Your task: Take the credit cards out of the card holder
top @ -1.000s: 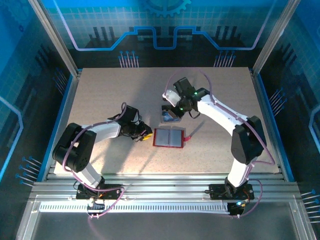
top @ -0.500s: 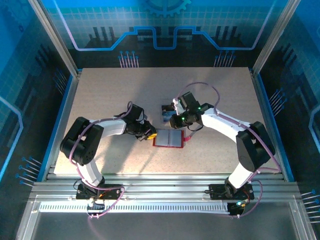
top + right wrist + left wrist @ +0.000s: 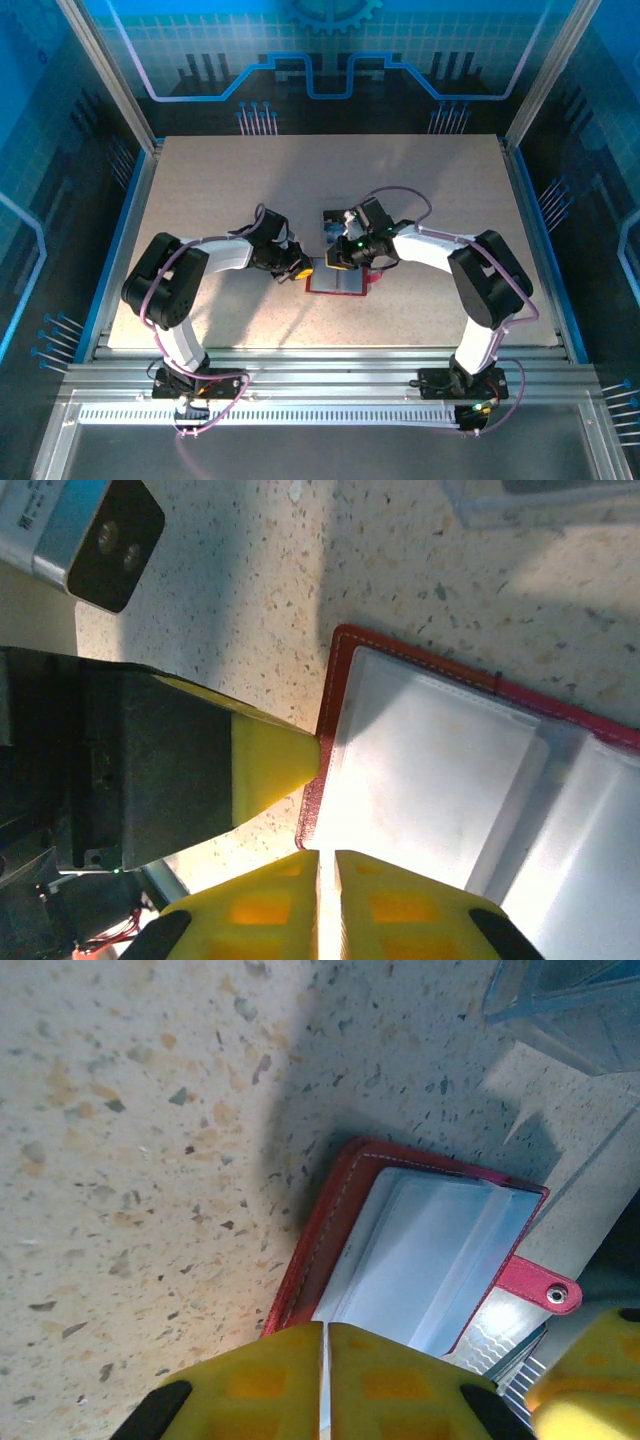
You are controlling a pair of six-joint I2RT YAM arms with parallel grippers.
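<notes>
The holder (image 3: 340, 283) lies open at desk (image 3: 200, 180) centre. Left fingers (image 3: 265, 1365), closed, press its 9 o'clock edge, likely pinning it. Right fingers (image 3: 390, 895), closed, sit at the left pocket's rim, seemingly to tease out a card; I cannot tell whether they pinch one.

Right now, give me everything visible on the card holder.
The card holder is a red bifold, lying open and flat on the speckled table, pockets up. It has a leather-like red border with pale stitching, smooth grey inner pockets, and a red strap tab with a metal snap at one side. The left gripper, shut, meets the border with its yellow tip; the right gripper, shut, is right above a pocket.
</notes>
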